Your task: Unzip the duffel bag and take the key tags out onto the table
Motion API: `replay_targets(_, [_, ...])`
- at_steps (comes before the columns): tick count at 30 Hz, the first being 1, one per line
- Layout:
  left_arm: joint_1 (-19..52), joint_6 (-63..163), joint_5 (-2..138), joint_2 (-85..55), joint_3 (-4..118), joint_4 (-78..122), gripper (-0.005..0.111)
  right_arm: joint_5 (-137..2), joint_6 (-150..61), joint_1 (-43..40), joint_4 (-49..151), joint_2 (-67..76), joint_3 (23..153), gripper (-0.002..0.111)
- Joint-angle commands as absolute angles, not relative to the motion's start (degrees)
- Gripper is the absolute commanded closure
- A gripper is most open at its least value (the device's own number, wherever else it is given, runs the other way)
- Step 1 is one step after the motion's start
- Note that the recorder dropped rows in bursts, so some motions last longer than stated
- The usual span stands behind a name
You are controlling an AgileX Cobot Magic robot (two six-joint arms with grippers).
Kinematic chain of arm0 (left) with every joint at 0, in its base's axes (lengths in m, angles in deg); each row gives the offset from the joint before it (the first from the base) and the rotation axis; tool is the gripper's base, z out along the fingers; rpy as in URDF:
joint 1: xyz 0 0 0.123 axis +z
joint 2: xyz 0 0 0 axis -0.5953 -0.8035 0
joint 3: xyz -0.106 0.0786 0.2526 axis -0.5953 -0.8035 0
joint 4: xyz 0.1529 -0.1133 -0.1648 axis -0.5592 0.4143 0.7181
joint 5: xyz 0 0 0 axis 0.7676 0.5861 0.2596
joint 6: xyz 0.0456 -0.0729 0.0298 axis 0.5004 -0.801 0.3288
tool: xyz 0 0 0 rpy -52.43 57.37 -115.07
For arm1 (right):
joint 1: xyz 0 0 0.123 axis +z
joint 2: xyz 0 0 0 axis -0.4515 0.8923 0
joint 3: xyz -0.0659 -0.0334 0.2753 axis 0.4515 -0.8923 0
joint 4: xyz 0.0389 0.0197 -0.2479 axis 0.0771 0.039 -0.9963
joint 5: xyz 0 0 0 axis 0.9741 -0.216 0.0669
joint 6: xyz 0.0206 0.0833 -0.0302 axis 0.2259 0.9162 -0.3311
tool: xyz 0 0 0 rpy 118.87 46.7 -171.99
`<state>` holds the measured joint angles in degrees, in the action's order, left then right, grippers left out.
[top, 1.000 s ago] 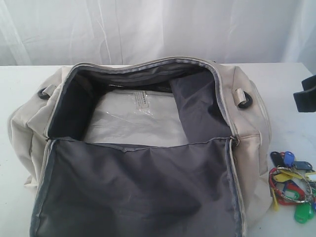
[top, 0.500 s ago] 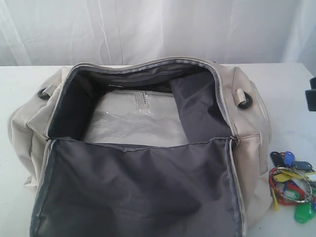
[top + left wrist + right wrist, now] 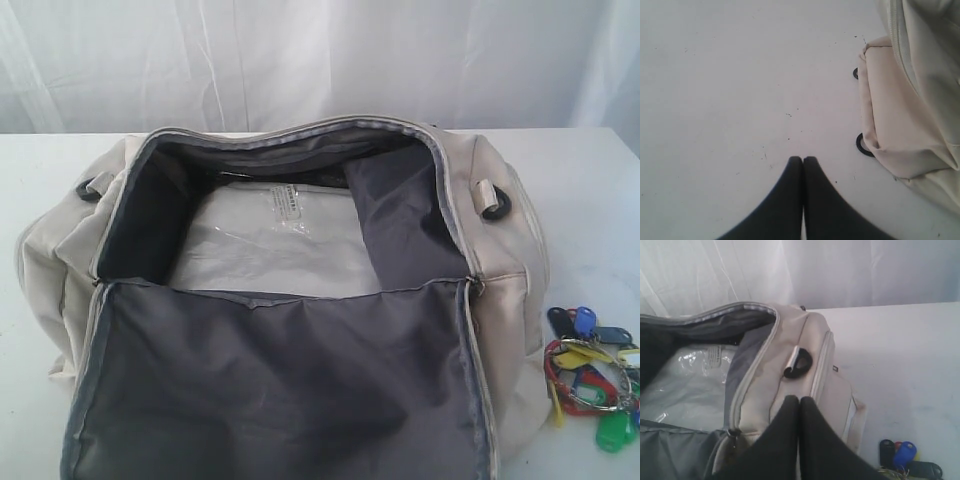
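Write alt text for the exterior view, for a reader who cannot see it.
A cream duffel bag lies unzipped on a white table, its grey-lined flap folded toward the camera, showing a clear plastic packet inside. A bunch of coloured key tags lies on the table beside the bag, at the view's right edge.

The outside camera sits near and high, tilted down into the open bag (image 3: pixel 505 330), facing the far curtain (image 3: pixel 300 60). The left wrist camera looks steeply down at the table (image 3: pixel 715 100), close by the bag's left end. The right wrist camera looks over the bag's right end toward the curtain, sharing the key tags (image 3: pixel 592 375) with the outside camera.
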<state>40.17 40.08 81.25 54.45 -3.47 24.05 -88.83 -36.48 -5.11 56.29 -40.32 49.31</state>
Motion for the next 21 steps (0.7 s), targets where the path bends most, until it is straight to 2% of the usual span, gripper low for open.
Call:
replay_targets(1, [39.8,40.1,81.2,54.6,-3.7,24.4,0.107,-82.6,-41.1,-5.1,55.9,-40.9,43.7,0.108])
replay_targets(7, [39.8,40.1,81.2,54.6,-3.7,24.4,0.107,-73.8,-45.0,-5.0,55.1,-46.3,31.9,0.108])
replay_targets(14, [39.8,40.1,81.2,54.6,-3.7,24.4,0.107,-72.1,-44.9,-5.0,55.2,-56.2,22.8,0.108])
replay_targets(21, [39.8,40.1,81.2,54.6,-3.7,24.4,0.107,-85.3,-44.9,-5.0,55.2,-64.5,22.8,0.108])
